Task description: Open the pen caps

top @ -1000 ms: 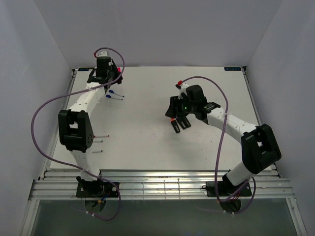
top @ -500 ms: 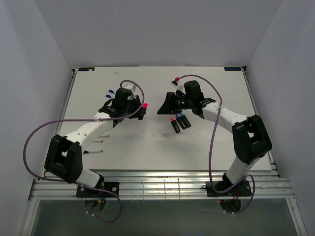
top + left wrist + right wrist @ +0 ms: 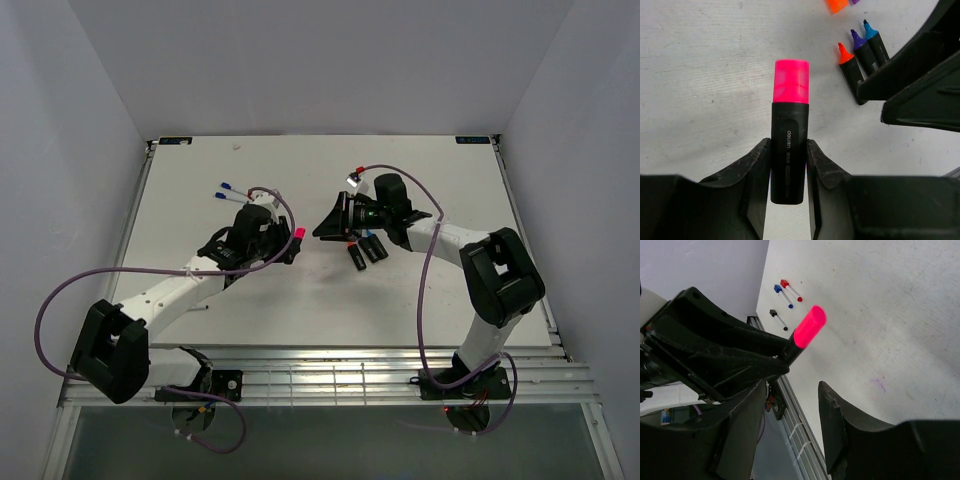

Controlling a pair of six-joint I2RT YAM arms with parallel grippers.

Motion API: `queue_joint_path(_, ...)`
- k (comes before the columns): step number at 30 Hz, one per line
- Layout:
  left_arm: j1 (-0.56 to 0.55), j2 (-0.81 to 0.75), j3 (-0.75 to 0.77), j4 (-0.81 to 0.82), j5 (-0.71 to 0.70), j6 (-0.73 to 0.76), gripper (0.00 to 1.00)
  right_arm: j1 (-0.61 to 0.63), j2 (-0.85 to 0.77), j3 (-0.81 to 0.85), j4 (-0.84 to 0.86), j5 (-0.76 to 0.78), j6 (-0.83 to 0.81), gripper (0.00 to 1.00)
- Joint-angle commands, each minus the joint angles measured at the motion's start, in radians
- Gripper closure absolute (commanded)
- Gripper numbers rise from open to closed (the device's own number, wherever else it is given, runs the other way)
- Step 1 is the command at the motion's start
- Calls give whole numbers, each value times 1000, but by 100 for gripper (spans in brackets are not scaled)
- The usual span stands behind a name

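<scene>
**Pink cap on its marker, held out to the spread right hand**

Pale grey walls box in a white bench, with a slatted metal rail along the near edge. Both arms reach to mid-bench, and purple cables loop off them.

The left hand is clenched on a stubby black marker, its fingers gripping low on the barrel. The pink cap is seated on the far end, up off the bench.

The right hand is released, jaws spread wide, and faces the cap from the side. The cap sits ahead of the gap, just beside the fingertips and touching neither. The left hand's black housing fills the left side of the right wrist view.

Around:
- Three uncapped black markers lie side by side on the bench near the right hand, with orange, purple and blue tips.
- An orange cap and a purple cap lie loose beyond them, cut off by the frame edge.
- Thin pens lie behind the left hand, apart from it. One has a red cap, one a blue cap, and one a black end. They are too small to tell more.
</scene>
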Motion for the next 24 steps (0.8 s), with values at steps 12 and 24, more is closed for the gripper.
queue_joint_path(12,-94,-29,16,41,-67,-21,100,26,89,6,176,-17,153,51)
queue_joint_path(24,-134,-16,20,50,-76,-33,100,35,155,6,264,-44,211,60)
